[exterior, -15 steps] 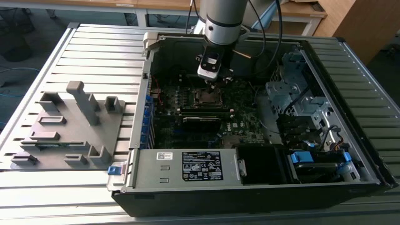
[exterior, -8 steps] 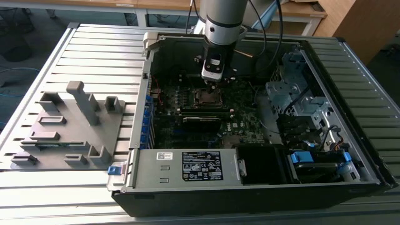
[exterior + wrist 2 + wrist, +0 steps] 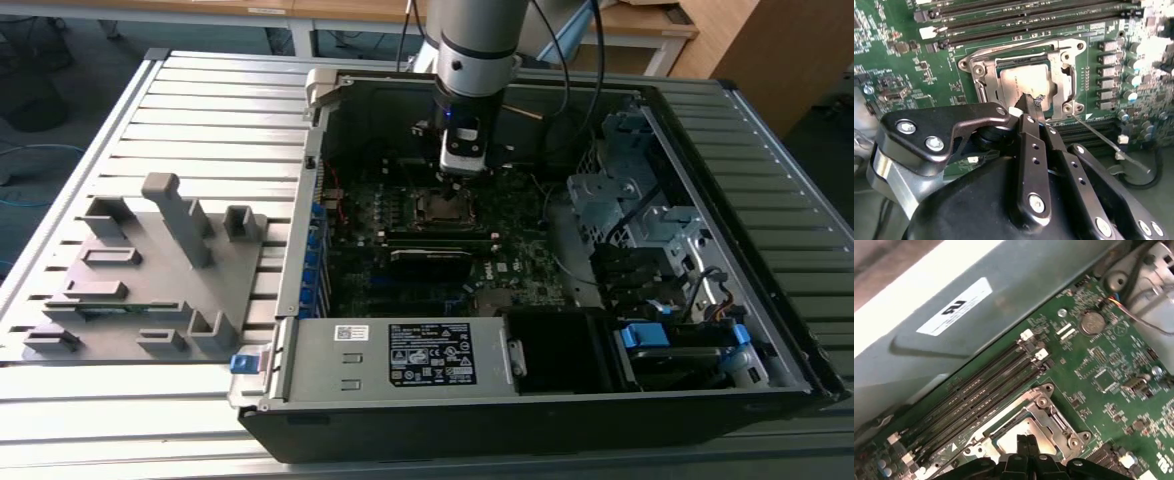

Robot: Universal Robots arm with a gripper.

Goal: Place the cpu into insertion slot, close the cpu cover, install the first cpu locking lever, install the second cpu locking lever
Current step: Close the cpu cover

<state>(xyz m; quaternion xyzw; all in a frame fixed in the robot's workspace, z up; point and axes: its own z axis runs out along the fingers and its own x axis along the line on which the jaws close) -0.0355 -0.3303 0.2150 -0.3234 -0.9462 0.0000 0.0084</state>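
There's the gripper (image 3: 1033, 100) clenched above the cpu (image 3: 1016, 80), framed by the cpu cover (image 3: 1065, 52); second wrist view catches a lever (image 3: 1099, 134) jutting aside

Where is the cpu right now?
In the second wrist view, the cpu sits in the insertion slot, framed by the cover, just beyond the gripper.

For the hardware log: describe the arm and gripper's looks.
The arm is a silver-grey cylinder with a black band, with black cables running beside it. The gripper is black: a rounded body, linked bars with silver screws, and narrow flat fingers drilled with small holes.
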